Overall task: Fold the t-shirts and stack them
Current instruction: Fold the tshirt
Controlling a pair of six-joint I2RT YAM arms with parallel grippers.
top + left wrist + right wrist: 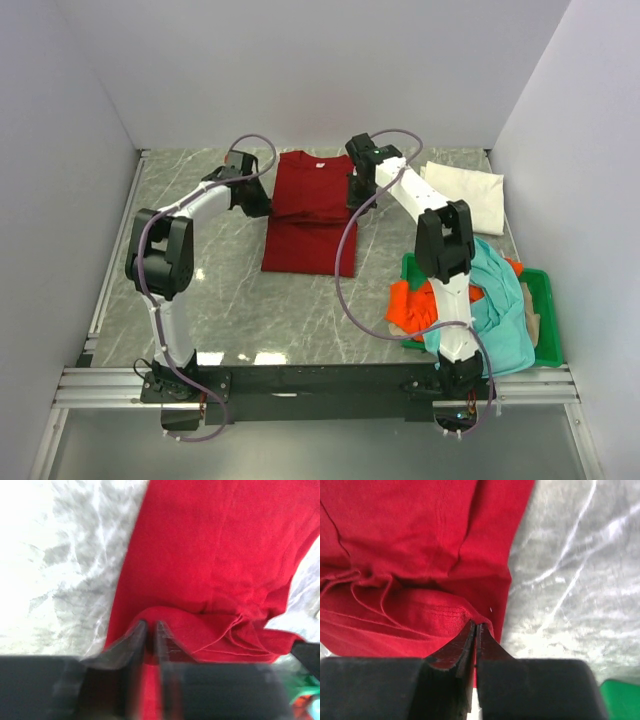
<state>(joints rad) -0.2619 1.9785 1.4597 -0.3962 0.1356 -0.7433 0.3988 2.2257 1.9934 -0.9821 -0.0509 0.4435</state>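
The dark red t-shirt point(305, 215) lies folded lengthwise on the marble table, with a ridge across the middle. My left gripper point(150, 625) sits at the shirt's left edge point(262, 205), its jaws a narrow slit apart with a raised fold of red cloth point(210, 580) between them. At the right edge point(355, 195), my right gripper point(476, 626) is shut on the hem of the red cloth point(420, 555). A folded white t-shirt point(465, 195) lies at the back right. The orange t-shirt point(405, 300) and the teal t-shirt point(495, 300) are heaped at the right.
A green plastic tray point(545, 320) stands at the right front under the heap of orange and teal cloth. The right arm's column rises in front of that heap. White walls close in the table at the back and on both sides.
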